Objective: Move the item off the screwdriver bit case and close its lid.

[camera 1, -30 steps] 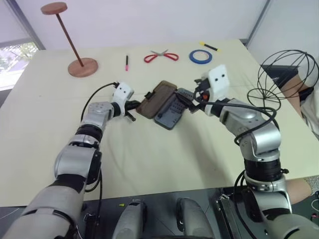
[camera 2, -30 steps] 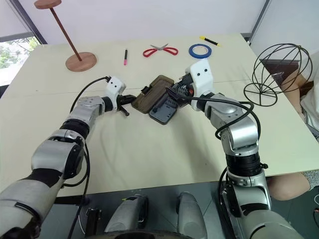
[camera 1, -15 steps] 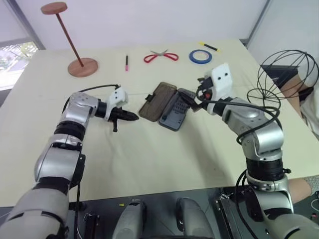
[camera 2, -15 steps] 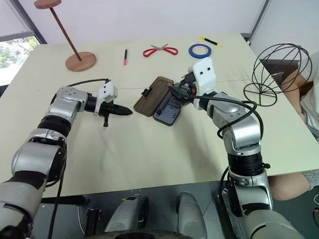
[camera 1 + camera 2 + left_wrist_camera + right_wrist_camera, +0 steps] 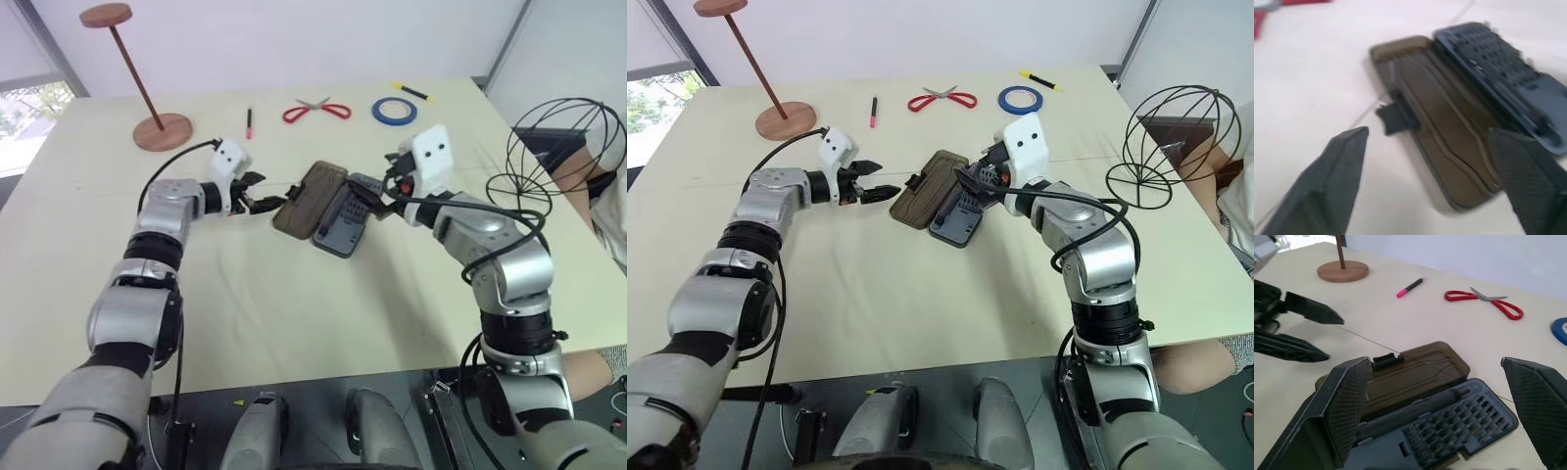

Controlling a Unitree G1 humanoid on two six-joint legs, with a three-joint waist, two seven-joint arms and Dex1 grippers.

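So the round black wire-hoop cage is already set down at the table's right edge, well apart from the flat screwdriver bit case with its blue-grey bit tray. What's left is the translucent smoky-brown plastic lid, which lies flat open on the cream table, hinged to the tray's left side.

The left gripper is seen just beside the lid's outer long edge with its jaws spread and nothing between them. The right gripper hovers over the tray's far side, jaws spread wide and empty too.

For a clean close, the lower left finger should probably be slid under the lid's free edge near the small black latch, and the lid swung over in an arc about the hinge. The tray could be steadied by the right gripper so the case isn't shoved across the table. The latch likely needs a press down at the end.

Hard to tell:
- whether the left fingertips touch the lid yet; the left wrist view is blurred
- whether any bits stick up enough to block the lid
- the cage's far side, cut off by the frame edge in the left eye view
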